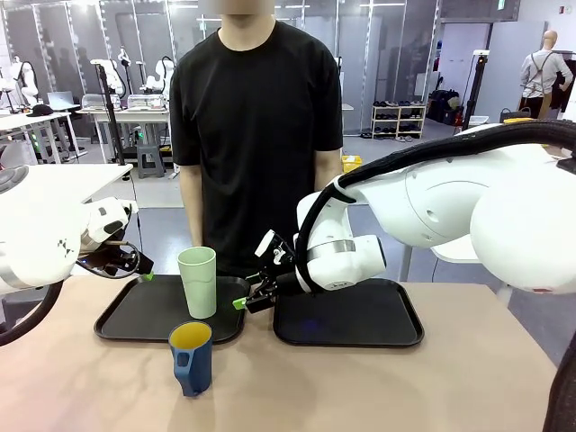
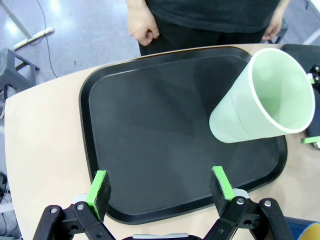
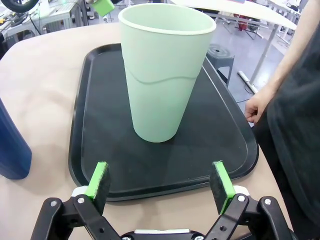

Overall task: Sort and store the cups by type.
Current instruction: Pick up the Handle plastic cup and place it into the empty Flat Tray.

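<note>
A tall pale green tumbler (image 1: 198, 282) (image 2: 260, 100) (image 3: 162, 75) stands upright near the right end of the left black tray (image 1: 144, 315) (image 2: 150, 125) (image 3: 100, 125). A dark blue mug (image 1: 191, 357) (image 3: 10, 145) with a yellow inside stands on the bare table in front of that tray. My left gripper (image 1: 139, 270) (image 2: 160, 185) hovers open over the tray's left edge, holding nothing. My right gripper (image 1: 247, 299) (image 3: 160, 180) is open and empty between the two trays, pointing at the tumbler a short way off.
A second black tray (image 1: 349, 313) lies to the right with nothing on it. A person in a black shirt (image 1: 256, 117) stands at the far side, one hand (image 2: 142, 27) (image 3: 257, 107) hanging near the left tray's far edge. Bare tabletop (image 1: 378, 387) spreads in front.
</note>
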`<action>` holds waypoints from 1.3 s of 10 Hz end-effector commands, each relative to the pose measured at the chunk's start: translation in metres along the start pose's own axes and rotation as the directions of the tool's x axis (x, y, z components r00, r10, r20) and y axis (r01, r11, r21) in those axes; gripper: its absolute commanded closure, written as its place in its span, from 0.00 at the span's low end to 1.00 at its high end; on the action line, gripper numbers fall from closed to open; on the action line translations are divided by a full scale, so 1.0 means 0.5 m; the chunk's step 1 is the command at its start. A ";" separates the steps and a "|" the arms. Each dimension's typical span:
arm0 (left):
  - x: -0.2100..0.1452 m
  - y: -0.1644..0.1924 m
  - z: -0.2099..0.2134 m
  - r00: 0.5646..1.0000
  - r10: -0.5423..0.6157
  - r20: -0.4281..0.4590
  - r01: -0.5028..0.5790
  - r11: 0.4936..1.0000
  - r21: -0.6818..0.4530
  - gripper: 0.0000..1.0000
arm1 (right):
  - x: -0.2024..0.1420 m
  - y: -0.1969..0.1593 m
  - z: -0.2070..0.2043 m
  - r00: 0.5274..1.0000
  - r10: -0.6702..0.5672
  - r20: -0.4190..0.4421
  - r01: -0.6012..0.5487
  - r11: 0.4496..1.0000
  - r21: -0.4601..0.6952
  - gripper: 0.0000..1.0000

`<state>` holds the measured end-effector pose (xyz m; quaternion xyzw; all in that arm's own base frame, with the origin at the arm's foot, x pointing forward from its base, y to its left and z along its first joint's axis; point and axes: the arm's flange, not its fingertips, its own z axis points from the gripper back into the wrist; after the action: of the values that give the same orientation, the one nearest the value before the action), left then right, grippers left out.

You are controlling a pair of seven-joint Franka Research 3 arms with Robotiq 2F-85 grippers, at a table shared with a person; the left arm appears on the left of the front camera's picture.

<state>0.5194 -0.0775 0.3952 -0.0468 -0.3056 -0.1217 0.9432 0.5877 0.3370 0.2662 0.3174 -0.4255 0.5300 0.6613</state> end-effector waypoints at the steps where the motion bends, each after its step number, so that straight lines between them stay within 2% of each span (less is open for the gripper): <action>1: 0.002 -0.001 0.001 1.000 0.004 0.004 -0.004 1.000 0.003 0.00 | -0.001 -0.005 -0.006 1.000 0.002 0.005 -0.002 1.000 0.003 0.00; 7: 0.002 -0.001 0.001 1.000 0.004 0.004 -0.004 1.000 0.003 0.00 | 0.001 -0.001 0.000 1.000 0.001 0.001 -0.001 1.000 -0.001 0.00; 8: 0.002 -0.001 0.001 1.000 0.004 0.004 -0.004 1.000 0.003 0.00 | 0.032 0.030 0.059 0.987 0.025 -0.158 -0.037 0.997 -0.071 0.00; 9: 0.002 -0.001 0.001 1.000 0.004 0.004 -0.004 1.000 0.003 0.00 | 0.057 0.059 0.119 0.968 0.049 -0.247 -0.073 0.994 -0.086 0.00; 10: 0.002 -0.001 0.001 1.000 0.004 0.004 -0.004 1.000 0.003 0.00 | 0.074 0.079 0.177 0.929 0.024 -0.370 -0.078 0.988 -0.133 0.00; 11: 0.002 -0.001 0.001 1.000 0.004 0.004 -0.004 1.000 0.003 0.00 | 0.092 0.098 0.234 0.885 0.014 -0.465 -0.099 0.982 -0.159 0.00; 12: 0.002 -0.001 0.001 1.000 0.004 0.004 -0.004 1.000 0.003 0.00 | 0.106 0.123 0.301 0.790 -0.010 -0.613 -0.120 0.978 -0.172 0.00; 13: 0.002 -0.001 0.001 1.000 0.004 0.004 -0.004 1.000 0.003 0.00 | 0.116 0.144 0.362 0.742 -0.028 -0.670 -0.123 0.977 -0.177 0.00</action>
<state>0.5194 -0.0771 0.3949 -0.0466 -0.3054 -0.1214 0.9433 0.4842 0.2235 0.3435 0.0442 -0.3163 0.5768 0.7519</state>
